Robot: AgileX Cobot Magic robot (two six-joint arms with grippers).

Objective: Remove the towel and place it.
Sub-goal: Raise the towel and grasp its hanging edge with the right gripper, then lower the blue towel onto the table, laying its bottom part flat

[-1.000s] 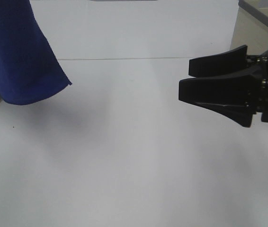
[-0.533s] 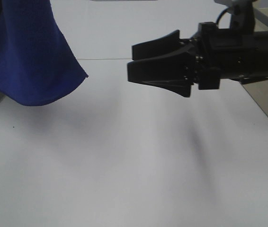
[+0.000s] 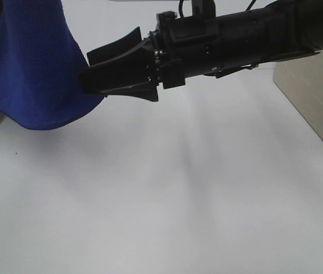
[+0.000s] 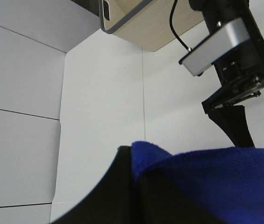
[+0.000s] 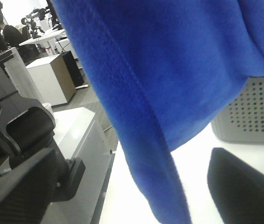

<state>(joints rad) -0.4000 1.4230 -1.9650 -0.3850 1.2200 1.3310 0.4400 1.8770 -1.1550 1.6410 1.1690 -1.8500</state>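
**Exterior high view, read left to right.** The towel [image 3: 30,68] hangs clear of the worktop [image 3: 167,188] at the far left, with its long axis roughly vertical. The left hand [image 4: 139,186] lies outside this view. Its wrist camera shows blue cloth bunched against a dark finger, so it is judged to be clamped on the towel's upper part and carrying its weight. A perforated grey basket [image 5: 258,116] stands near the hanging cloth.

The right hand [image 3: 86,67] reaches across the middle, level and pointing leftward, and its tips meet the towel's free right edge. Its wrist camera shows the two fingers spread wide, with that hemmed edge hanging down between them and nothing gripped.

**Deciding relation:** the edge runs vertically through the open gap, across the fingers' line of closing. The right hand is therefore the nearer one to take the free side. Whether the cloth sits deep enough for a firm pinch cannot be told.
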